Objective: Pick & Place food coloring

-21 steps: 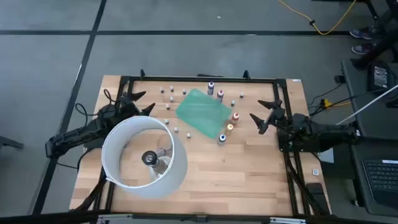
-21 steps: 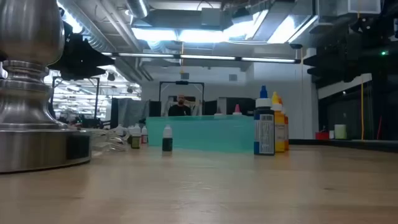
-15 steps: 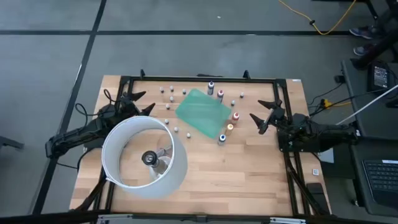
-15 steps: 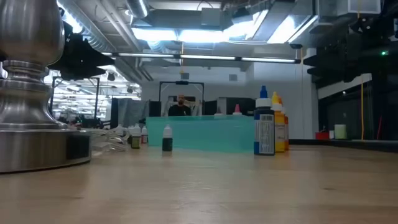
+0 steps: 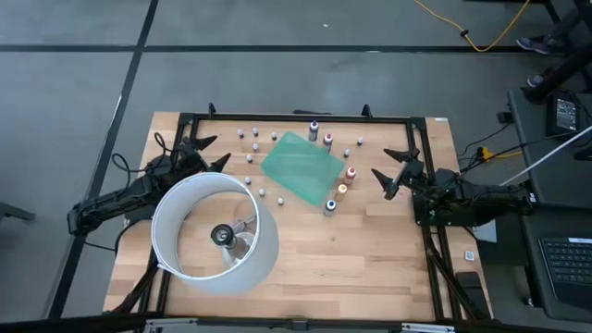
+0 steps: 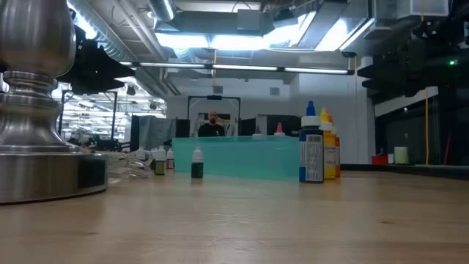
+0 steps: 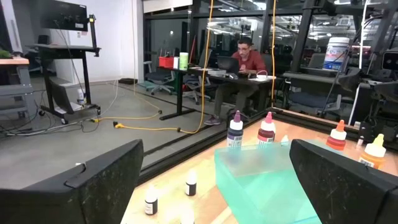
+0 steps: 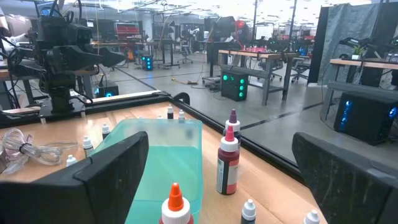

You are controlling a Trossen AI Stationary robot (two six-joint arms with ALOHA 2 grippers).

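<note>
Waiting at opposite edges of the table (image 5: 370, 277), both arms are holding back from the work: the left gripper (image 5: 205, 153) is hanging by the left frame rail just behind the big white ring lamp (image 5: 215, 233), and the right gripper (image 5: 396, 168) is hanging near the right rail, each with its fingers spread wide and nothing between them, which the wrist views bear out. That stance is looking like a ready pose, jaws open though either arm must first tilt its gripper down and move over a bottle; no pick is yet under way. The food coloring (image 5: 341, 190) is standing scattered across the far half of the table, around the see-through green bin (image 5: 302, 166): taller coloured bottles are lining its right and far edges, among them an orange-capped one (image 5: 351, 172), a blue-capped one (image 5: 330, 205) and a dark one (image 5: 314, 127), while tiny pale bottles (image 5: 254, 134) are dotting the wood to the bin's left and far side. All are standing upright and apart from one another, leaving room for fingers to close around a single bottle. The right gripper is sitting nearer the coloured ones, so it seems the likelier to start. A label is showing on the blue-capped bottle in the low view, but its print is too small to read; no brand can be made out anywhere.
</note>
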